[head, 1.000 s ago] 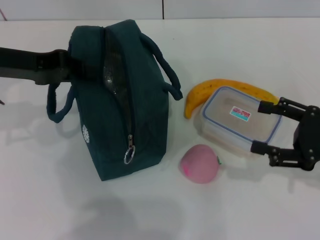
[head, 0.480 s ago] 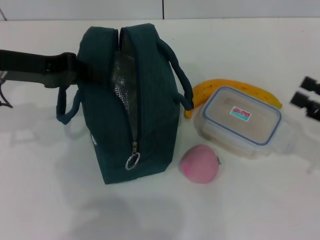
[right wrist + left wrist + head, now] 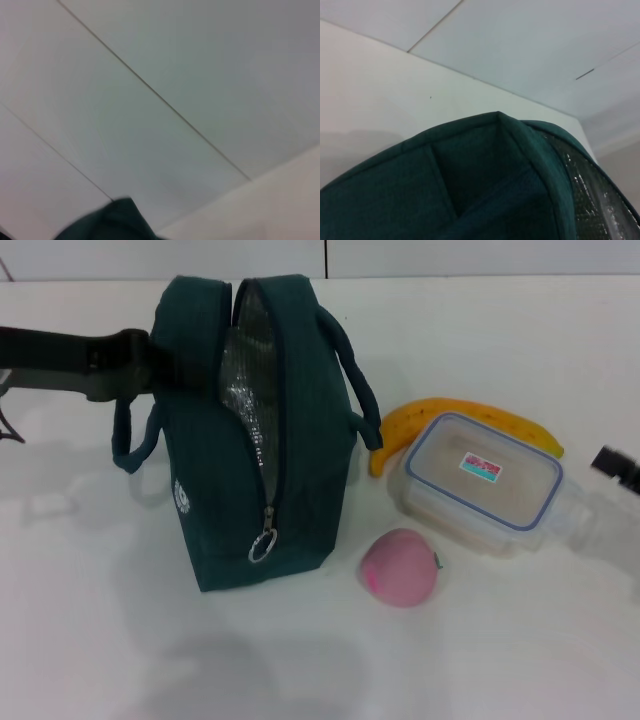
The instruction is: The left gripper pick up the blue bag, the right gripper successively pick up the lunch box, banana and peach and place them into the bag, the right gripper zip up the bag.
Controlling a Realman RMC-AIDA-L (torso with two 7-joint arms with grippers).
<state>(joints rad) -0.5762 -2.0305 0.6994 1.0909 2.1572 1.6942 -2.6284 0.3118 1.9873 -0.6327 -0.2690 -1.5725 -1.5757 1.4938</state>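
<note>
The blue bag point(image 3: 250, 440), dark teal with a silver lining, stands left of centre with its zipper open and its top gaping. At the bag's upper left side my left gripper point(image 3: 148, 362) is shut on the fabric, and the bag's wall point(image 3: 470, 185) fills the lower part of the left wrist view. The clear lunch box point(image 3: 485, 482) with a blue-rimmed lid lies to the right of the bag. Behind the box lies the banana point(image 3: 470, 418). The pink peach point(image 3: 400, 567) sits in front, between bag and box. Only a dark tip of my right gripper point(image 3: 618, 466) shows at the right edge, apart from the box.
The zipper pull ring point(image 3: 262, 545) hangs at the bag's near end. Two carry handles point(image 3: 355, 390) loop out on either side. White table point(image 3: 320, 670) spreads in front of the objects. The right wrist view shows wall panels and a corner of the bag point(image 3: 112, 222).
The right gripper has drawn back from the lunch box to the right edge. The left gripper has pulled the bag more upright, and its opening has widened.
</note>
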